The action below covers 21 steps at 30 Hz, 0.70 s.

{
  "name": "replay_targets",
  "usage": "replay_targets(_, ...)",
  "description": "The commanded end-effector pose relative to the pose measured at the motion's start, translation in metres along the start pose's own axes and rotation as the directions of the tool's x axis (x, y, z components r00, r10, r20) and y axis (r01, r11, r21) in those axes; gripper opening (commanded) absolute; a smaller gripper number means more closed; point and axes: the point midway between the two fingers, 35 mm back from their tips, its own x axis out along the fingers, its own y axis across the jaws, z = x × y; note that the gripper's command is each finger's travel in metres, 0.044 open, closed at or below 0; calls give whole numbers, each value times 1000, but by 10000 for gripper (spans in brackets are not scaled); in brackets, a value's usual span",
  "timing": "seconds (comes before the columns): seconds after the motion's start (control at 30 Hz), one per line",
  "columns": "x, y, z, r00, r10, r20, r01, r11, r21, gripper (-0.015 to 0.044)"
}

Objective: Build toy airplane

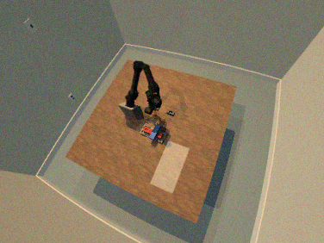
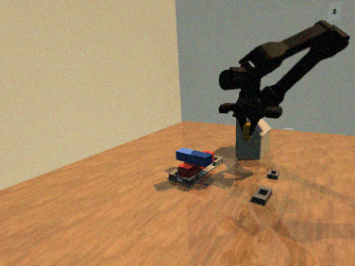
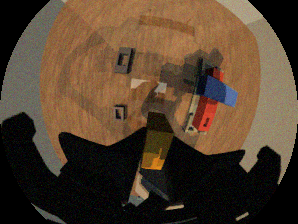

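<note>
The red fuselage [image 1: 147,129] [image 2: 190,170] [image 3: 205,115] lies in the cradle of the jig [image 2: 218,162] [image 3: 193,109]. The blue wing [image 1: 154,133] [image 2: 194,157] [image 3: 218,91] lies crosswise on top of the fuselage; its tab is hidden. My gripper [image 2: 246,134] [image 3: 153,131] is shut on the yellow tail fin [image 2: 246,130] [image 3: 157,147], well above the table. In the wrist view the fin is between the fingers, left of the fuselage's near end. The fin's tab and the tail socket are not clear.
Two small dark holders, one larger [image 2: 258,201] [image 3: 130,60] and one smaller [image 2: 273,177], stand on the table beside the jig. A grey block [image 1: 130,111] [image 2: 247,143] stands behind the gripper in the exterior view. A pale rectangle [image 1: 170,167] lies beyond the jig.
</note>
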Motion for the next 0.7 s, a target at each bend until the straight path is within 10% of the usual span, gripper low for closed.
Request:
replay_targets(0.0, 1, -12, 4, 1000, -7, 1, 7, 1000, -4, 0)
replay_targets(0.67, 15, -76, 10, 1000, -5, 2, 5, 1000, 12, 0)
